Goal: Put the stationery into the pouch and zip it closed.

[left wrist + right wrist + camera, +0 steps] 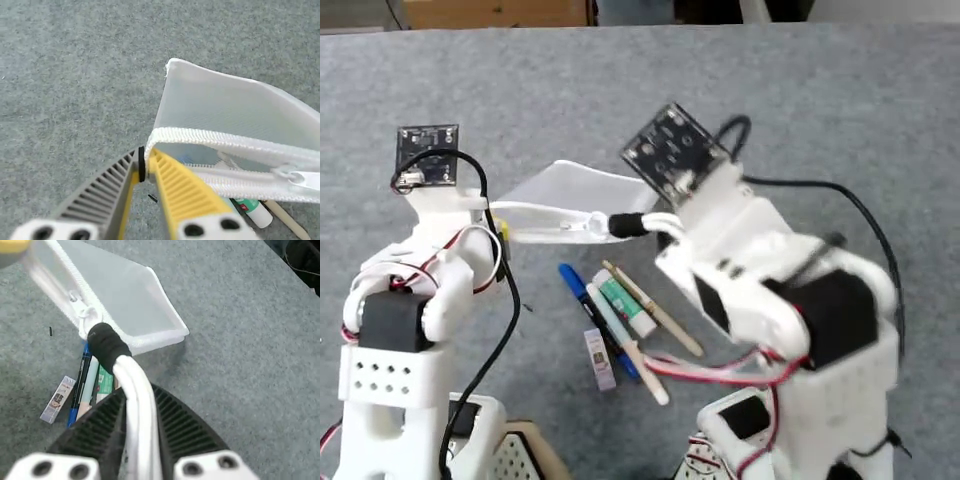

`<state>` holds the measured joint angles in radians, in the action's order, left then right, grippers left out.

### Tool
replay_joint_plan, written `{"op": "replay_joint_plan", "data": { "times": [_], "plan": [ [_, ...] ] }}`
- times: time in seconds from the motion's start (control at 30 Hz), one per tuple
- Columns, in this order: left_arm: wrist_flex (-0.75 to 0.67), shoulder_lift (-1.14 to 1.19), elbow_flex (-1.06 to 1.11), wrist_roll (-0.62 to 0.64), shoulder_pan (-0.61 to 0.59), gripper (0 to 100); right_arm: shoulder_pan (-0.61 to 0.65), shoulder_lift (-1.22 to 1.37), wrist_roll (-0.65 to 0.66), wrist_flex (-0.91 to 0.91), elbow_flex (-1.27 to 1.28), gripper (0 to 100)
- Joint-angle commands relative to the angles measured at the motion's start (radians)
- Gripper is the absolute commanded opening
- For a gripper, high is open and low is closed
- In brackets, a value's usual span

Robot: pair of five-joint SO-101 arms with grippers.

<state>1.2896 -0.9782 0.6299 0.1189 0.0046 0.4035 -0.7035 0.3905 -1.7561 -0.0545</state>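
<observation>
Translucent white mesh pouch, open, is clamped at one corner in the left gripper. The right gripper has its jaws pinched on a black-tipped white cable at the pouch mouth. Blue and white pens just beyond the right jaws look unpacked, and zipping is not yet done.

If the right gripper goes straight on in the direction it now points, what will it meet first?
Most likely the pouch, at its zipper pull. The white cord clamped in the right gripper points there, and its black tip seems to touch the pull, though depth is unclear.
</observation>
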Motion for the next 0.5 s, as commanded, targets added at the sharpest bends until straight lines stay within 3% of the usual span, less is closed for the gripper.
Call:
{"op": "replay_joint_plan", "data": {
  "times": [0.0, 0.23, 0.47],
  "plan": [
    [0.006, 0.002, -0.027, 0.002, -0.025, 3, -0.026, -0.087, 0.003, -0.003, 0.021, 1.2],
    [0.035, 0.003, -0.035, 0.002, -0.019, 3, -0.164, -0.136, 0.003, -0.003, 0.068, 1.2],
    [0.037, 0.003, -0.027, 0.002, -0.016, 3, -0.164, -0.136, 0.003, 0.034, 0.071, 1.4]
  ]
}}
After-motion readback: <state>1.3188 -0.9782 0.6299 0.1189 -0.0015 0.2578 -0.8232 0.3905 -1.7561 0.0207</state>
